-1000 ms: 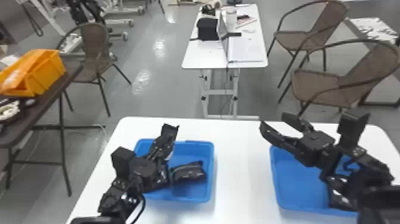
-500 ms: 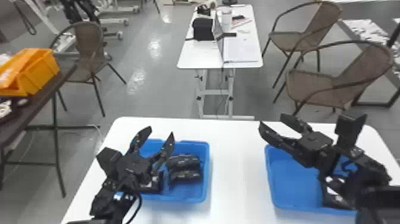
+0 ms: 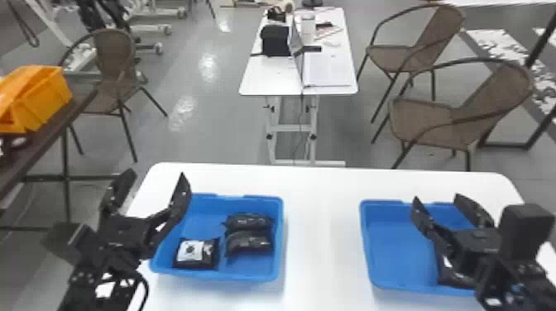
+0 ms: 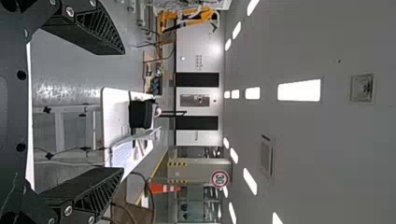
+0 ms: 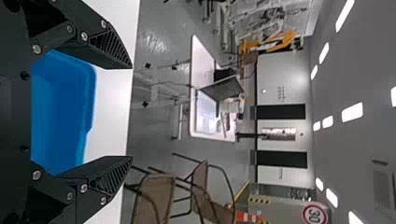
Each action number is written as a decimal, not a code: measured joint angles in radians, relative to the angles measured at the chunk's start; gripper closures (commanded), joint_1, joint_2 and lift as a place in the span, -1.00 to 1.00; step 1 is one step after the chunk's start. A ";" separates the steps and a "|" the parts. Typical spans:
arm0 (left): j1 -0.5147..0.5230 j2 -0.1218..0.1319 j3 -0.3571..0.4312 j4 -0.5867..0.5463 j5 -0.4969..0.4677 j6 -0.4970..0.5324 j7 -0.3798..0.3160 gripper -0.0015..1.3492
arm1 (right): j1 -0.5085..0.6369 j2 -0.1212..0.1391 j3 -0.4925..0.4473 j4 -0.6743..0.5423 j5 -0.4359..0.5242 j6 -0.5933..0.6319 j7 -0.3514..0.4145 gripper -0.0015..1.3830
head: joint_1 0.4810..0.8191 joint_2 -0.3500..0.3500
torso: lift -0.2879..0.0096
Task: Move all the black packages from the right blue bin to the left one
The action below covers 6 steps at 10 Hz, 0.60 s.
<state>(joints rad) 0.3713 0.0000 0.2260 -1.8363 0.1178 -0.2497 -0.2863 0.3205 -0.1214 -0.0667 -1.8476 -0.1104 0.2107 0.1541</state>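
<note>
In the head view my left gripper point(image 3: 153, 186) stands open at the left edge of the left blue bin point(image 3: 250, 269). That bin holds two black packages point(image 3: 249, 243) side by side at its right and a black package with a white label point(image 3: 196, 253) at its front left. My right gripper point(image 3: 440, 202) is open over the right blue bin point(image 3: 395, 252), where a black package point(image 3: 451, 275) lies partly hidden under the arm. Nothing sits between the fingers of the left gripper point(image 4: 123, 109) or the right gripper point(image 5: 131, 114) in the wrist views.
Both bins rest on a white table point(image 3: 320, 231), with bare tabletop between them. Beyond it are a second white table point(image 3: 275, 78) with a laptop and chairs point(image 3: 446, 120). A dark side table with an orange bin point(image 3: 45, 97) stands at the left.
The left gripper has opened and moved up and left from over the left bin, uncovering the labelled package. The right arm has moved and turned, its gripper now a little lower.
</note>
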 measured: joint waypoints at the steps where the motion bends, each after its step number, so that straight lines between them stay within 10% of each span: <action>1: 0.013 0.000 0.004 -0.010 0.009 -0.006 0.003 -0.79 | 0.034 0.002 -0.036 0.005 0.005 0.018 -0.016 -0.47 | 0.27 0.08 | 0.94; 6: 0.032 0.000 -0.011 -0.020 0.030 0.005 0.004 -0.78 | -0.004 0.028 -0.169 0.166 0.072 0.151 -0.036 -0.46 | 0.27 -0.26 | 0.94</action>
<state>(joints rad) 0.4034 0.0000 0.2151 -1.8567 0.1477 -0.2449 -0.2827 0.3160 -0.0932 -0.2359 -1.6815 -0.0386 0.3614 0.1179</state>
